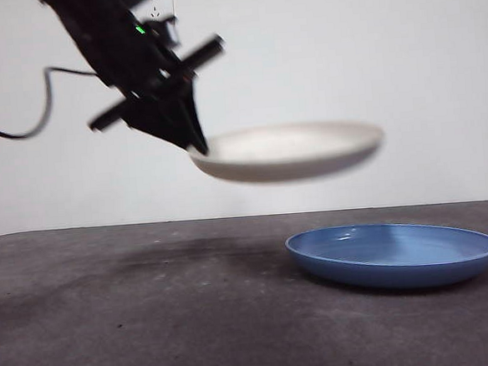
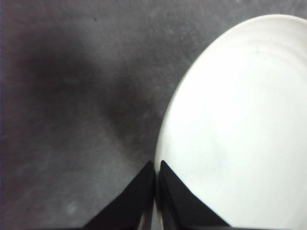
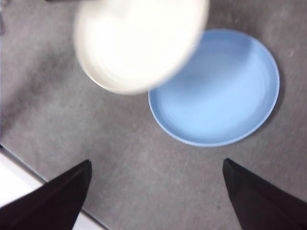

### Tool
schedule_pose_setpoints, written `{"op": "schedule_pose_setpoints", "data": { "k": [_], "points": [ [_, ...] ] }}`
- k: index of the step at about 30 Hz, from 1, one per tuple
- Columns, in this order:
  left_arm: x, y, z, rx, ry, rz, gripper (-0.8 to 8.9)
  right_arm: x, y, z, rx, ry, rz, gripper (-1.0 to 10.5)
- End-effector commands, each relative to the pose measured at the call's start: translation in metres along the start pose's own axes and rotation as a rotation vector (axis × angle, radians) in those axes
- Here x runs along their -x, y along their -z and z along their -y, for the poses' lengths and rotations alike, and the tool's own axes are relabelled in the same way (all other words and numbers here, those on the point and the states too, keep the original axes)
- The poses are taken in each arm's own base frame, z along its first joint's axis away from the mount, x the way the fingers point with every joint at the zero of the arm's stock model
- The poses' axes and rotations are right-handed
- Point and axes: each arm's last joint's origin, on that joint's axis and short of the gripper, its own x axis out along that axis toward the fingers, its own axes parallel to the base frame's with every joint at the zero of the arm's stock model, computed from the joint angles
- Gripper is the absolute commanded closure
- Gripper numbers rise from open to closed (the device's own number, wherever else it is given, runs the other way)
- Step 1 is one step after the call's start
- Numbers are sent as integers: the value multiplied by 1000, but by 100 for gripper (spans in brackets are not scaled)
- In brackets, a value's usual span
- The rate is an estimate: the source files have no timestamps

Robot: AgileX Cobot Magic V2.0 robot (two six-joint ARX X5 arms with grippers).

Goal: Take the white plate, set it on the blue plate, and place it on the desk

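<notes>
Carrying step: left gripper pinches white plate by its rim, aloft; next, lower it squarely onto blue plate. Right gripper waits wide.

- The white plate: round, shallow, cream-white with faint rings inside. It hangs in the air, roughly level, well clear of the tabletop, pinched at one rim by the left hand. It sits above and partly over one edge of the blue plate.
- The blue plate: round, shallow, glossy blue. It lies flat and empty on the dark grey tabletop.
</notes>
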Motion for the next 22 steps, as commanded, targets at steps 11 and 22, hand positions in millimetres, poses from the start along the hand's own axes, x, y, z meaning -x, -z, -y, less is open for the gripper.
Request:
{"op": "schedule_pose_setpoints", "data": {
  "k": [11,22],
  "points": [
    [-79,-13,48,-64,45,-108,804,43,-17,-22,53,73,143,508],
    [-109,-2,55,-93,16,-146,804,48,-18,-24,53,73,142,508]
  ]
}}
